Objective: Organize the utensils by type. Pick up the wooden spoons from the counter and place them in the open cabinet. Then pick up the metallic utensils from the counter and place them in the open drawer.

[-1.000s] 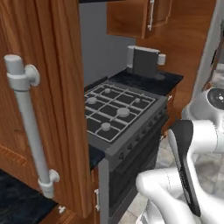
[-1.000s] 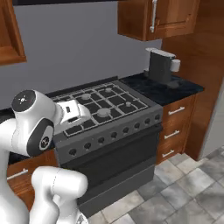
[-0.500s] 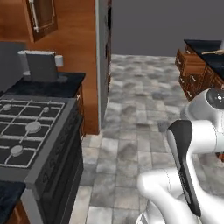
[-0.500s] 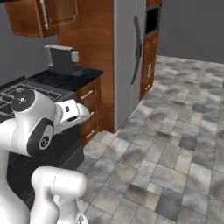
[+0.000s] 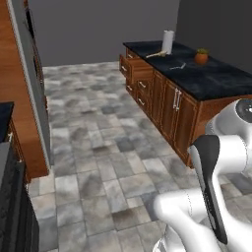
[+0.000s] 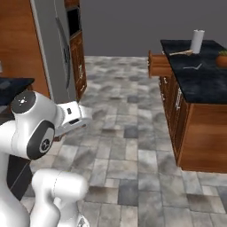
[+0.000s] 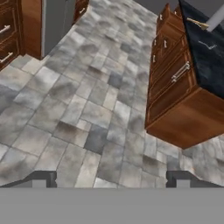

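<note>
Wooden spoons [image 5: 156, 53] lie on the black marble counter [image 5: 206, 78] at its far end, just beside the white paper towel roll [image 5: 168, 42], well ahead of the gripper [image 7: 111, 178] and off to its right. Tan handle also visible in hand view, top right. Metal utensils sit mid-counter, between the spoons and a small potted plant [image 5: 201, 56]; too small to make out more. Open drawer [image 5: 136, 70] is pulled out of the base cabinets at the counter's far end, just below the spoons. Gripper is spread wide, nothing between the fingertips [image 7: 41, 178], pointing down over grey stone floor tiles [image 7: 96, 109]. Hand is nowhere near the counter. Tall grey fridge [image 6: 55, 53] stands ahead-left of the hand.
</note>
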### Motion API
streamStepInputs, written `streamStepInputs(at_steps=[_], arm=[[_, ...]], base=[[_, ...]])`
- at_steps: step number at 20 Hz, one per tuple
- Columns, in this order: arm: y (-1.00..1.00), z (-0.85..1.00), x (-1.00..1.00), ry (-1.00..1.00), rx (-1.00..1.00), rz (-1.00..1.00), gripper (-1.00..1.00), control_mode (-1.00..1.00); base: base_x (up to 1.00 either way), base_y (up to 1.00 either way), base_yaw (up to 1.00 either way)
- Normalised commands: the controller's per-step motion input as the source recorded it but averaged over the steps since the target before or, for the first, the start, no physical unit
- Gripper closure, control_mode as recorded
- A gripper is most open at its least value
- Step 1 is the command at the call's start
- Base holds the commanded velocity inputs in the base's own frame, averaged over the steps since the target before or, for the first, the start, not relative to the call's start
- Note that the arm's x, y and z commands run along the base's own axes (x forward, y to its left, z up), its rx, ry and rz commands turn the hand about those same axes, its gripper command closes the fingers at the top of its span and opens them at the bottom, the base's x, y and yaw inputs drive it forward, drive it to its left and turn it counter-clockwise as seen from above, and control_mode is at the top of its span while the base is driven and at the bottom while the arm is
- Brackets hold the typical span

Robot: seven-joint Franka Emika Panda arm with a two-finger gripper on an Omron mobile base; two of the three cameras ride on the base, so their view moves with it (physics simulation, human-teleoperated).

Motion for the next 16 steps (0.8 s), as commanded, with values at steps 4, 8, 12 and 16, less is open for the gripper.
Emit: streamStepInputs(at_steps=[4, 8, 12, 16], arm=[[0.00, 0.00, 0.00, 0.00, 0.00, 0.00, -1.00, 1.00], [0.00, 0.00, 0.00, 0.00, 0.00, 0.00, -1.00, 1.00], [0.00, 0.00, 0.00, 0.00, 0.00, 0.00, -1.00, 1.00], [0.00, 0.00, 0.00, 0.00, 0.00, 0.00, -1.00, 1.00]], base=[[0.96, 0.00, -0.15], [1.00, 0.08, 0.00], [1.00, 0.15, 0.00], [1.00, 0.08, 0.00]])
